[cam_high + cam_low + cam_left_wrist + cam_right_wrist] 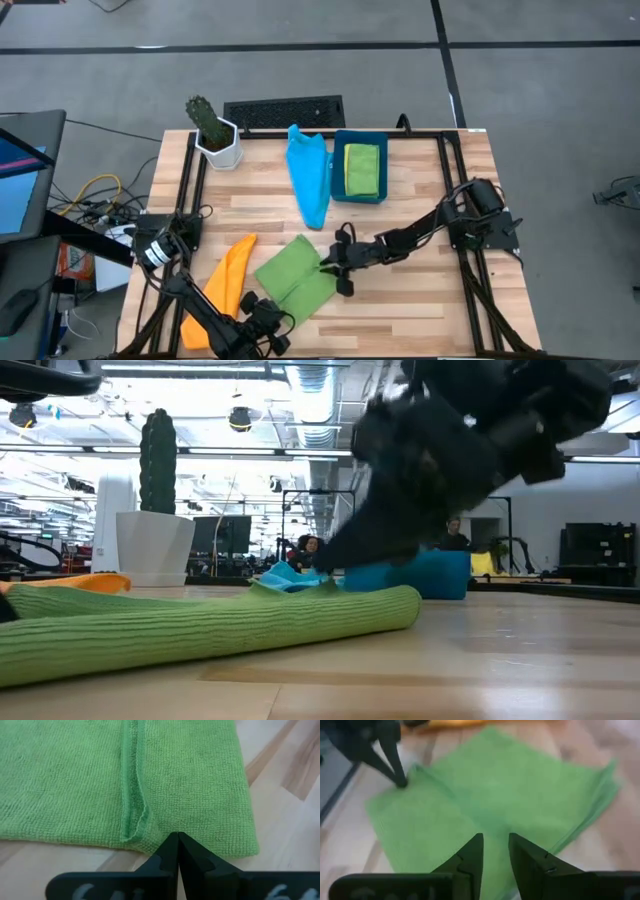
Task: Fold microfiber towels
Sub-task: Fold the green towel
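Observation:
A green towel (pixel 298 280) lies folded on the wooden table near the front; a hemmed edge (pixel 132 795) runs across its top layer. My left gripper (pixel 177 837) is shut, its tips at the towel's near edge; the right wrist view shows it at the towel's corner (pixel 400 780). My right gripper (pixel 495 845) pinches the towel's right edge between its fingers. An orange towel (pixel 228 285) lies bunched to the left. A light blue towel (pixel 308 178) lies farther back. My left gripper's shut fingertips meet the green towel at its near folded edge (pixel 160 842), just beside the hemmed seam. They come slanting down from the table's near left. The towel lies flat on the table. Whether a layer is caught between the tips, I cannot tell.
A dark blue bin (pixel 338 185) at the back centre holds a folded yellow-green towel (pixel 362 168). A cactus in a white pot (pixel 215 135) stands at the back left. A black grille (pixel 285 112) lies along the far edge. Bare wood shows at the front right (pixel 420 310).

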You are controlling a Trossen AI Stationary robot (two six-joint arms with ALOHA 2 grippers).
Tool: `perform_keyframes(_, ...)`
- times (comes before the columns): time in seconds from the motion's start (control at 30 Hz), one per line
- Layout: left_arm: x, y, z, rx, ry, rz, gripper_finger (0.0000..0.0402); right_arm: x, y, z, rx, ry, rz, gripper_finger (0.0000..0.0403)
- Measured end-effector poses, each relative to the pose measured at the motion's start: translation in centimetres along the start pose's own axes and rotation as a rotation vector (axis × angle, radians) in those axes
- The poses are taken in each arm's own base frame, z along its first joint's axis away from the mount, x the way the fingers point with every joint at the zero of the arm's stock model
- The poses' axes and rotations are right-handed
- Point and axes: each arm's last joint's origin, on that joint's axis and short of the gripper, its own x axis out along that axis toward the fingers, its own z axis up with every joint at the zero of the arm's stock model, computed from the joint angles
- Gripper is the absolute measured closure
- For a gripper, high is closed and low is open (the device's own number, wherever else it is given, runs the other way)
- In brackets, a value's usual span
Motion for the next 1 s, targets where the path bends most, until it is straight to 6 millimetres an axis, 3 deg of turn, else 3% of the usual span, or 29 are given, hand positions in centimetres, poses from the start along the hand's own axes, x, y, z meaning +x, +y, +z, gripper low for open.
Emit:
perform_keyframes(0.27,-0.5,-0.2,0.3,-0.016,0.029,-0.008,0.0401,-0.4,0.0,1.0,-0.024,-0.063,0.011,0.0285)
perform_keyframes(0.47,-2.1,-1.0,1.9,0.019,0.007,-0.028,0.0401,1.1,0.7,-1.1,-0.041,-0.044,0.034,0.0285)
perform_keyframes(0.7,-3.6,-1.2,3.3,0.035,-0.046,-0.013,0.0401,2.7,0.0,-3.2,0.021,-0.009,0.021,0.0285)
perform_keyframes(1.0,-1.3,-0.3,1.2,0.035,-0.080,0.095,0.0401,2.8,-0.1,-3.3,0.035,-0.011,0.021,0.0285)
